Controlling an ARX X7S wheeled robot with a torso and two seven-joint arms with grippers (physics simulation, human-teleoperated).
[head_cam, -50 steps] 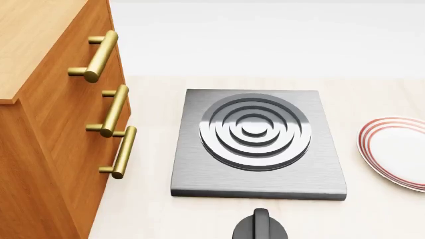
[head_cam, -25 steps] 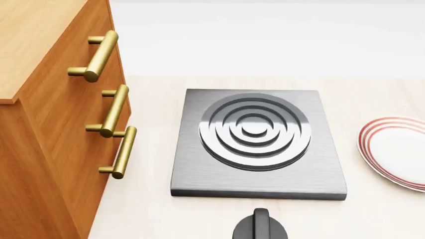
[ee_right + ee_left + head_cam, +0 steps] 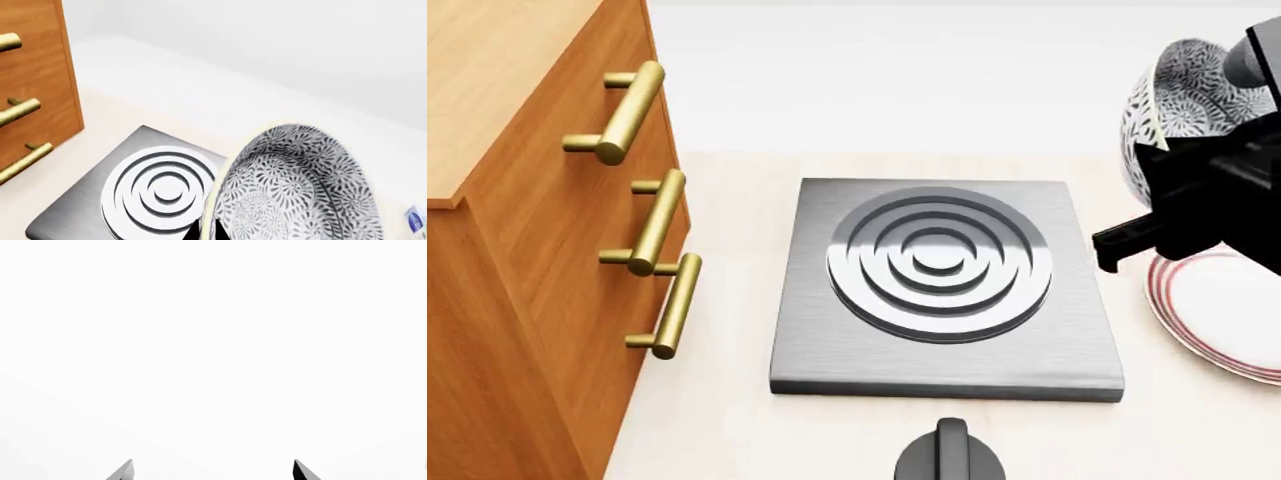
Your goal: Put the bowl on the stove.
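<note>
The bowl, white with a dense grey-blue floral pattern, hangs tilted in the air at the right of the head view, above the plate and right of the stove. My right gripper is shut on its rim; in the right wrist view the two dark fingertips pinch the bowl's edge. The stove, a dark grey square hotplate with a ring burner, lies in the middle of the counter and shows in the right wrist view too. My left gripper is open, with only white in front of it.
A wooden drawer cabinet with brass handles stands at the left. A red-ringed white plate lies right of the stove. A round black knob sits in front of the stove.
My right arm has come into the head view from the right, holding the bowl above the plate. Nothing else has moved.
</note>
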